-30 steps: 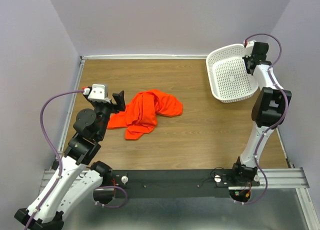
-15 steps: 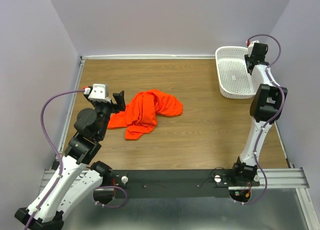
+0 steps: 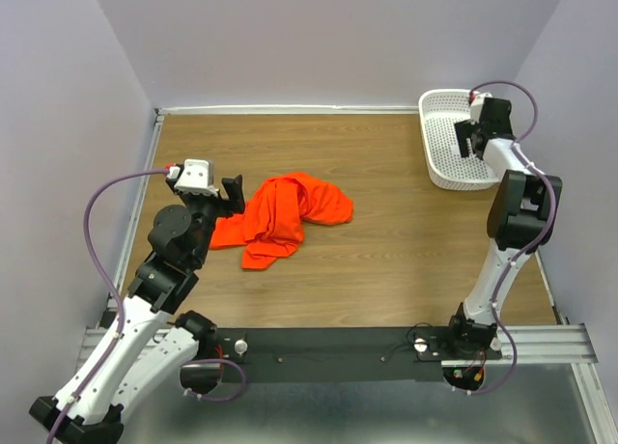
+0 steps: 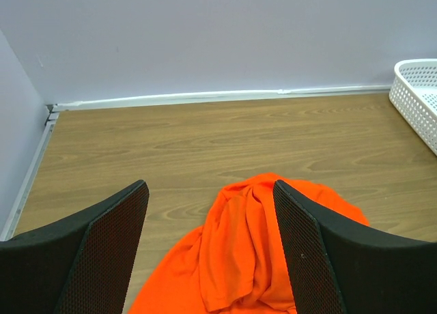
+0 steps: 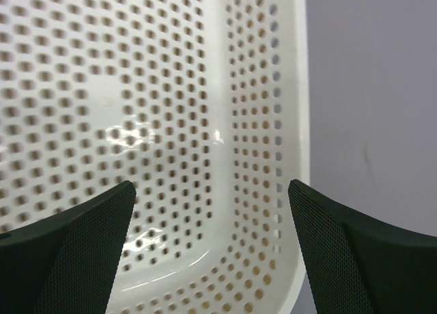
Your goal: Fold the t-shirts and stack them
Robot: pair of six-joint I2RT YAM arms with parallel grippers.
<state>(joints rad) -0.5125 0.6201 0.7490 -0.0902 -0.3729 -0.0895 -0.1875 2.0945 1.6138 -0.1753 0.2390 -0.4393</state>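
- Your right hand [image 3: 468,138] hangs over the white basket [image 3: 432,154]. Its fingers are spread wide with nothing between them, and its wrist view shows only the perforated floor and one wall past the tips.
- The basket stands upright on the bench [image 3: 386,241] with no cloth inside. I judge it sits off to that side so it won't get in the way of the folding.
- The orange t-shirt [image 3: 285,217] lies in a crumpled heap on the bench. It is well apart from the basket, on the side toward your left arm, and unfolded.
- Your left hand [image 3: 232,191] is across the heap from the basket, just beside the shirt's farthest edge. Its fingers are apart, and in its wrist view they frame the cloth without touching it, as far as I can tell.
- That stance looks like readiness to pinch an edge and pull the shirt flat, so folding proper is not yet begun.
- Your right hand would have to leave the basket and come to the heap's basket-side edge to share the spreading.
- Mind the overlapping folds: hem and sleeves can't be told apart, so one pinch may catch several layers.
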